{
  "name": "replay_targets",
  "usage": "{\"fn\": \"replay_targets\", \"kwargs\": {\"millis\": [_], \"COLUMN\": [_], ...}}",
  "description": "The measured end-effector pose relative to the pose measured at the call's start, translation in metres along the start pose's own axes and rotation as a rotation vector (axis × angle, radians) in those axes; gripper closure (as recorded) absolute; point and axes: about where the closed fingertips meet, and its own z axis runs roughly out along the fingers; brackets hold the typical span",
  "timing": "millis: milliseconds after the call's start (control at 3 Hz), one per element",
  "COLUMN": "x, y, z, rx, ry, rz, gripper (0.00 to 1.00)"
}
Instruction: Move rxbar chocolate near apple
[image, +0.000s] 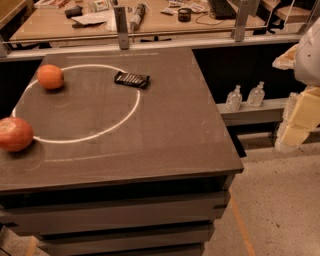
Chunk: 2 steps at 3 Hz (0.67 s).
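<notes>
The rxbar chocolate (132, 79) is a small flat black wrapper with pale lettering. It lies on the dark table (165, 135) at the back, on the right rim of a white painted circle (85, 138). The apple (15, 134), large and reddish-orange with a paler top, sits at the table's left edge, on the circle's left rim. A smaller, evenly orange fruit (50, 76) sits at the back left. My gripper (296, 122) is the pale yellowish part at the far right, off the table and well away from the bar.
Two small clear bottles (245, 96) stand on a low ledge right of the table. A cluttered wooden desk (150, 20) with metal posts lies behind it. Speckled floor (270, 210) is at the lower right.
</notes>
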Motion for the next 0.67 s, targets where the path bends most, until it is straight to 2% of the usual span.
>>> {"fn": "replay_targets", "kwargs": {"millis": [333, 667], "x": [0.000, -0.010], "y": [0.000, -0.016], "z": [0.000, 0.023], "rx": [0.000, -0.001], "ry": [0.000, -0.091], "rz": [0.000, -0.007], "gripper": [0.00, 0.00]}}
